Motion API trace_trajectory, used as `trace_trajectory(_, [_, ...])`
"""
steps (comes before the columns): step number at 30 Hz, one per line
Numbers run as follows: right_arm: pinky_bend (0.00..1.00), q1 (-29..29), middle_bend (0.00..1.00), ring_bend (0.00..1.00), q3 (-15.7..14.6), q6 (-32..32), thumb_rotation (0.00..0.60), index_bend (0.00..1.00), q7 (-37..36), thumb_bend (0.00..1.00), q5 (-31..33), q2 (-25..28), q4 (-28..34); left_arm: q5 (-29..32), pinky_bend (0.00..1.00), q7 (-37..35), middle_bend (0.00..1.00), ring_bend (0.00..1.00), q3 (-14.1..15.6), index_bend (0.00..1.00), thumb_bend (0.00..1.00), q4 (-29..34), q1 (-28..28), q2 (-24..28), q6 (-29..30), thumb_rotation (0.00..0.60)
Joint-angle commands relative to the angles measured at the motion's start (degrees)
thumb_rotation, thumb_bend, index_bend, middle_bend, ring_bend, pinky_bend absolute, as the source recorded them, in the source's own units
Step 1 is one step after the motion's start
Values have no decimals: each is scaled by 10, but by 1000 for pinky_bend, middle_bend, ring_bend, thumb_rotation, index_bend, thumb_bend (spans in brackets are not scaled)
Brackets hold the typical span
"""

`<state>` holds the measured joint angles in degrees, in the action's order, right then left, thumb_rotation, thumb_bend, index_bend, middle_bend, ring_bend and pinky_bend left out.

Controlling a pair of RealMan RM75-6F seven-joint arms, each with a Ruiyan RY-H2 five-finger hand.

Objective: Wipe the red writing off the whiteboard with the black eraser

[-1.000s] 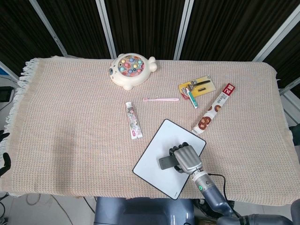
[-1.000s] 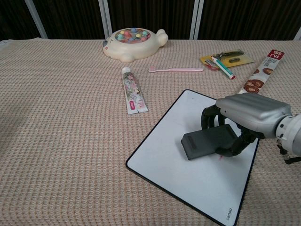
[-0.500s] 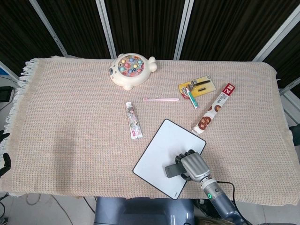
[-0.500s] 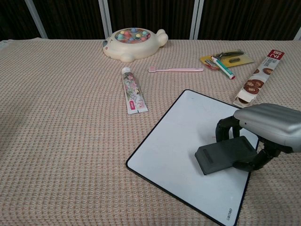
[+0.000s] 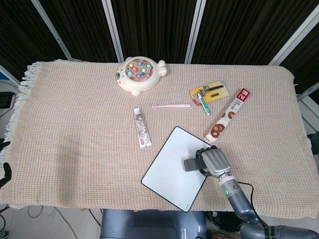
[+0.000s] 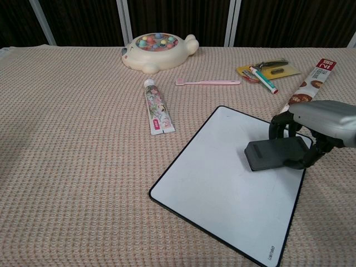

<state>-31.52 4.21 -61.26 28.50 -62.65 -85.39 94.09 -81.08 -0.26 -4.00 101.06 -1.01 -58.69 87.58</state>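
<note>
Eraser (image 6: pixel 276 154), black and flat, lies pressed on the whiteboard (image 6: pixel 217 189) near its right edge, in the lower right of the chest view. Right hand (image 6: pixel 317 129) grasps it, fingers wrapped around its right end. No red writing is visible on the free part of the board, so the wiping seems almost finished; something may remain under the eraser. Next move probably calls for lifting it to check. Toothpaste tube (image 5: pixel 142 127) and snack box (image 5: pixel 228 115) lie beside the board. Left hand just appears at the left edge of the head view.
</note>
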Motion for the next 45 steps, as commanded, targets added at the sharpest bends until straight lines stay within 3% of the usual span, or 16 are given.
trace_trajectory(1, [304,-8,525,470,13,8,600,558,-1,411,16,-10,-17,0,0,0,87,23,0,165,640,0,0,0,-1,600])
trace_trajectory(11, [303,-12,525,470,14,-1,600,558,14,413,17,-17,-8,-1,0,1,87,23,0,165,640,0,0,0,0,600])
trace_trajectory(30, [304,19,527,470,-54,-5,600,559,21,413,-17,9,54,-2,0,1,87,23,1,165,640,0,1,0,1,600])
trace_trajectory(36, [304,19,528,470,-43,-8,600,559,16,412,-15,13,50,-3,0,2,87,23,1,165,639,0,1,-1,1,600])
trace_trajectory(45, [305,9,531,475,2,-9,600,566,2,412,20,36,30,-1,0,0,87,23,0,165,639,-1,1,0,2,600])
